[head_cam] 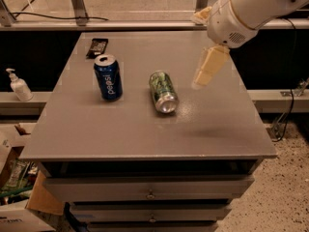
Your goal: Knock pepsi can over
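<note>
The blue pepsi can (108,77) stands upright on the left part of the grey table (145,134), its silver top up. A green can (163,92) lies on its side in the middle of the table, silver end facing the front. My gripper (203,79), cream-coloured, hangs from the white arm (241,8) above the table to the right of the green can, clear of it and well to the right of the pepsi can.
A dark flat packet (97,47) lies at the table's back left, behind the pepsi can. A white pump bottle (17,85) stands on a ledge left of the table. Drawers sit under the tabletop; cardboard boxes (19,202) are on the floor at lower left.
</note>
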Controlling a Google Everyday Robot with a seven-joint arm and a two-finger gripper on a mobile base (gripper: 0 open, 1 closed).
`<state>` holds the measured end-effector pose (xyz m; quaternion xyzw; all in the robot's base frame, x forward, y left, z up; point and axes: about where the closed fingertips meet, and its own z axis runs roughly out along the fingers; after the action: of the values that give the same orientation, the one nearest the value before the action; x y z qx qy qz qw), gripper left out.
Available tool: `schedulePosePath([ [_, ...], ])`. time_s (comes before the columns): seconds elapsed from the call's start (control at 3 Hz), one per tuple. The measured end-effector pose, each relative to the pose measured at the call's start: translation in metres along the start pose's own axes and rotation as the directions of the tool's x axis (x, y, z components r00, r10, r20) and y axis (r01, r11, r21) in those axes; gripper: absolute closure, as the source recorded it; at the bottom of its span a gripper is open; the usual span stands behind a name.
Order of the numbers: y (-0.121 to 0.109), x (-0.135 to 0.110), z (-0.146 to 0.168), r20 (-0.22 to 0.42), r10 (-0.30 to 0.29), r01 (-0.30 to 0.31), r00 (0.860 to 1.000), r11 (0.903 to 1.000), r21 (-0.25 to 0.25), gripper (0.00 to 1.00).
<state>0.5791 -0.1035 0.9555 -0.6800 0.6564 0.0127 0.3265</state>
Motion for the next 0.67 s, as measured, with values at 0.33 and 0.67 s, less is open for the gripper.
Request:
schedulePosePath([
  [0.33, 0.0167, 0.0004, -0.0316, -0.022, 0.003, -0.004, 1.000, 0.9989, -0.047, 0.00],
  [0.67, 0.0167, 0.0004, -0.0316, -0.022, 0.003, -0.004, 1.000, 0.9989, -0.047, 0.00],
])
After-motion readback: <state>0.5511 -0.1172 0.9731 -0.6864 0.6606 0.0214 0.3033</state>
